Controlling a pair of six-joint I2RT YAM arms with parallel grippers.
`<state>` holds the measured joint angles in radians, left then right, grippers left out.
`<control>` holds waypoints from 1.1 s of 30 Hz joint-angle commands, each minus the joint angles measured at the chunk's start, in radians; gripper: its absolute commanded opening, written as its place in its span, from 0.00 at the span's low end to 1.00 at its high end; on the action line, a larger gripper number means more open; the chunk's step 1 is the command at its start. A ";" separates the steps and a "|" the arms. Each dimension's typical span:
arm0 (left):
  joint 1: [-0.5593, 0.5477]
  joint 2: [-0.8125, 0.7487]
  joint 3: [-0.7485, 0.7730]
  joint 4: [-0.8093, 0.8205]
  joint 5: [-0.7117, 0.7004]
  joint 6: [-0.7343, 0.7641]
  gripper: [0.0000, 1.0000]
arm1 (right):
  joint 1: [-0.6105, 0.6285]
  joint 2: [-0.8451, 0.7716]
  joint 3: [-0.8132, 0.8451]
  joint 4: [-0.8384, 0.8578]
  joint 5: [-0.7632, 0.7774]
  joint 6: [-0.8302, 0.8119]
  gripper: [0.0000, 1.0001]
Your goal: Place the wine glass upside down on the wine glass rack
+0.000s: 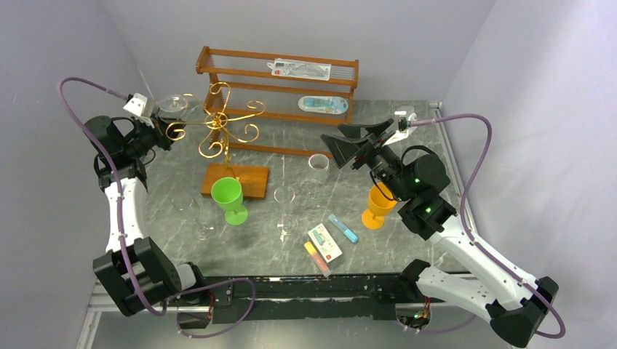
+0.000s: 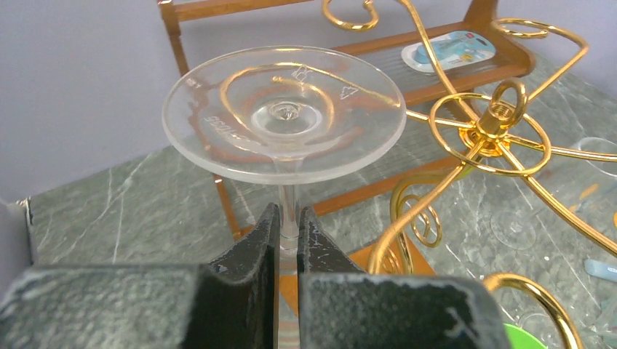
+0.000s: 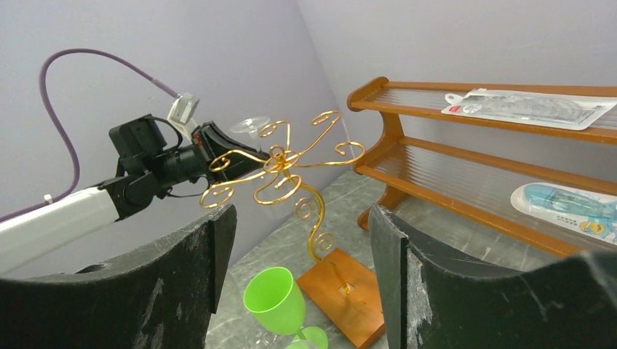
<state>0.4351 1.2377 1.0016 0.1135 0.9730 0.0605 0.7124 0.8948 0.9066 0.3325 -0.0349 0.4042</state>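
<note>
A clear wine glass is held upside down, its round foot (image 2: 284, 116) on top. My left gripper (image 2: 289, 218) is shut on its thin stem (image 2: 289, 207); the bowl is hidden below the fingers. In the top view the left gripper (image 1: 161, 127) holds the glass (image 1: 173, 103) just left of the gold wire wine glass rack (image 1: 218, 123). The rack's curled arms (image 2: 495, 123) lie right of the glass, and one spiral shows through the foot. I cannot tell if they touch. My right gripper (image 1: 349, 142) is open and empty, raised and facing the rack (image 3: 280, 163); it also shows in its wrist view (image 3: 302, 218).
The rack's wooden base (image 1: 235, 180) has a green goblet (image 1: 229, 196) in front. A two-tier wooden shelf (image 1: 276, 80) holding packaged items stands at the back. An orange goblet (image 1: 377, 207), clear glasses (image 1: 318, 166) and small packages (image 1: 324, 242) are on the table.
</note>
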 commanded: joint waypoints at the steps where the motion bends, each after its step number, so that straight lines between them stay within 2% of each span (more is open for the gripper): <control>1: 0.002 -0.012 -0.017 0.187 0.142 0.014 0.05 | -0.003 0.004 -0.005 0.011 -0.011 0.009 0.71; 9: 0.002 0.034 -0.014 0.219 0.239 0.005 0.05 | -0.002 0.006 -0.004 0.011 -0.028 0.024 0.71; 15: -0.007 0.050 -0.011 0.159 0.282 0.065 0.05 | -0.003 0.000 -0.007 0.007 -0.032 0.029 0.71; 19: -0.020 0.074 -0.013 0.185 0.316 0.039 0.05 | -0.002 -0.003 -0.011 0.007 -0.035 0.032 0.71; 23: -0.035 0.084 -0.003 0.132 0.293 0.074 0.05 | -0.003 -0.006 -0.013 0.009 -0.040 0.040 0.71; 28: -0.055 0.086 0.039 -0.020 0.224 0.184 0.05 | -0.002 -0.016 -0.020 0.011 -0.044 0.045 0.71; 33: -0.062 0.059 0.014 0.028 0.174 0.148 0.05 | -0.003 -0.029 -0.023 0.008 -0.049 0.044 0.71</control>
<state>0.3870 1.3220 1.0088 0.1287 1.1957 0.1688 0.7124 0.8875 0.8951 0.3305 -0.0711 0.4427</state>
